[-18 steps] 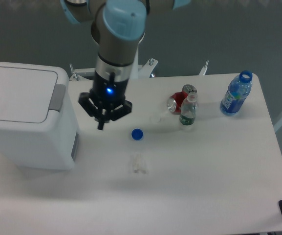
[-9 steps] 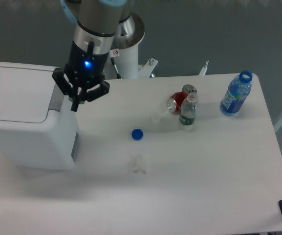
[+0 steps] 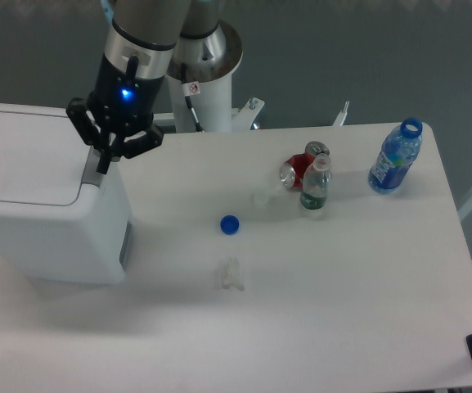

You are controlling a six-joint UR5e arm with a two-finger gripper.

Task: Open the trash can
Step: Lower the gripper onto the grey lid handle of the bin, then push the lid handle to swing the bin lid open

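The trash can [image 3: 39, 196] is a large white boxy bin at the left of the table, its flat lid down. A grey push tab [image 3: 93, 173] sits at the lid's right edge, partly covered by my gripper. A grey slot [image 3: 126, 244] shows on its right side. My gripper [image 3: 103, 166] hangs directly over the push tab, fingers together and pointing down, tip at or just above the tab. I cannot tell if it touches. Nothing is held.
On the white table lie a blue cap [image 3: 230, 223], a crumpled clear wrapper [image 3: 232, 274], a red can [image 3: 299, 170], a small clear bottle [image 3: 314, 187] and a blue bottle [image 3: 395, 160] at the right. The arm's white base [image 3: 207, 74] stands behind the table.
The gripper has travelled left and back from above the table's middle to above the trash can's right edge, over the grey tab. The lid has not moved.
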